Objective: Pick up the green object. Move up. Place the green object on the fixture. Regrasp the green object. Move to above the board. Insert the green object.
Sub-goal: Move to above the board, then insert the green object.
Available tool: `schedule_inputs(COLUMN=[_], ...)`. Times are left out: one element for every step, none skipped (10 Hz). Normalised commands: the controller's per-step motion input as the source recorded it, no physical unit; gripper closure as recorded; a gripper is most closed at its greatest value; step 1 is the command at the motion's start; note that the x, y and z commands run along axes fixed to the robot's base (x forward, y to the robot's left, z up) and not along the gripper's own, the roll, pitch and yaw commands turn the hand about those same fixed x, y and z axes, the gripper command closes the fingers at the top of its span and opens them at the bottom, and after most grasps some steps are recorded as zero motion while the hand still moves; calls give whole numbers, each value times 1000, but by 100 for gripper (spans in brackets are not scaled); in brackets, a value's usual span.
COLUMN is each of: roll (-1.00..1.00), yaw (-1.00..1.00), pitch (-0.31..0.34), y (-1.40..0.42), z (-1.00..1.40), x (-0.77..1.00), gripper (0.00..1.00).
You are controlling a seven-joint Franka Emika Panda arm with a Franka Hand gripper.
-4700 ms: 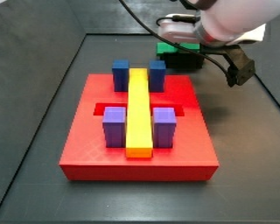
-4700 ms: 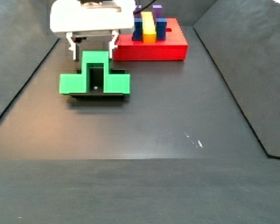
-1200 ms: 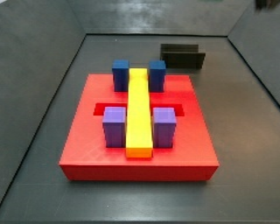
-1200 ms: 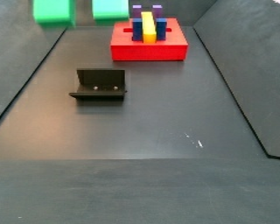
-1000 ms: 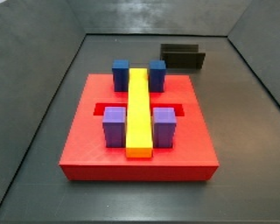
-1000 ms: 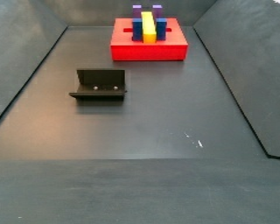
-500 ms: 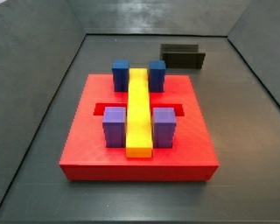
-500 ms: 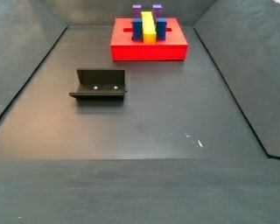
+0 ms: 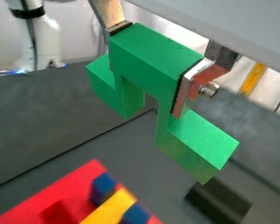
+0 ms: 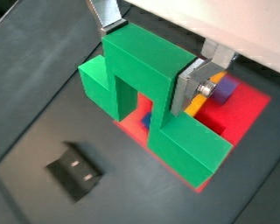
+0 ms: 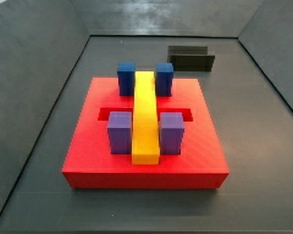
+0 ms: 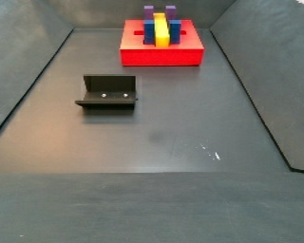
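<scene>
In both wrist views my gripper (image 9: 152, 54) (image 10: 154, 54) is shut on the raised centre of the green object (image 9: 154, 74) (image 10: 149, 87), one silver finger on each side. The piece hangs high in the air. Far below it lie the red board (image 10: 250, 109) (image 9: 63, 194) and the empty dark fixture (image 10: 78, 170) (image 9: 219, 201). Both side views show the board (image 11: 198, 151) (image 12: 186, 52) with its yellow bar (image 11: 146, 114), blue blocks and purple blocks, and the fixture (image 11: 192, 59) (image 12: 107, 92). Gripper and green object are out of both side views.
Dark floor with raised grey walls surrounds the workspace in both side views. The fixture stands beyond the board's far corner in a side view (image 11: 192, 59), and apart from the board in a side view (image 12: 107, 92).
The gripper has lifted the green object off the fixture and risen out of both side views. The fixture stands empty. Over the last second the side views show no change.
</scene>
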Motion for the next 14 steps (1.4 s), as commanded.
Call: schedule_inputs(roll=[-1000,-1000,-1000,-629,-491,-285,0,0,9,0,-14,-321,-436,-426], yaw=[26,25,27,10,2,-3,0,0,0,0,40,20,46,60], pitch=[-48,-68,-80,-78,-74,-51,0,0,-11,0,0,0,-73,-134], y=[-114,-35,-8,11,13,7,0,0,0,0,-34,0,14,40], z=[39,9,7,8,0,3,-83,-17,0,-31,-420,-280,-200,-226], x=[-154,-112,-97,-79,-66,-42,-80,-29,0,0,400,417,314,374], gripper=[100,100,100,100,100,100,100,100,100,100,100,100,100,100])
